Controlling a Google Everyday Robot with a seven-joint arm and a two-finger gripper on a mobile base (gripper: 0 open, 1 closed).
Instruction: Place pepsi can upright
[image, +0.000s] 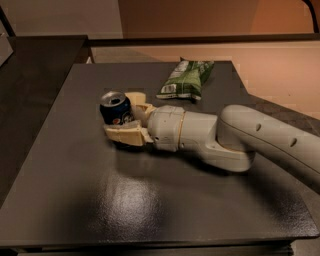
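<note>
The pepsi can (115, 110), dark blue with a silver top and a red-white-blue logo, leans to the left over the dark grey table (150, 200), left of the middle. My gripper (121, 116) reaches in from the right, low over the table. Its cream fingers (125, 134) sit on both sides of the can, one behind it and one in front. The jaws are opening around the can. The can's lower part is hidden by the front finger.
A green chip bag (186, 79) lies flat at the back of the table, right of the can. My white arm (240, 140) crosses the table's right half. A darker counter (35, 65) adjoins on the left.
</note>
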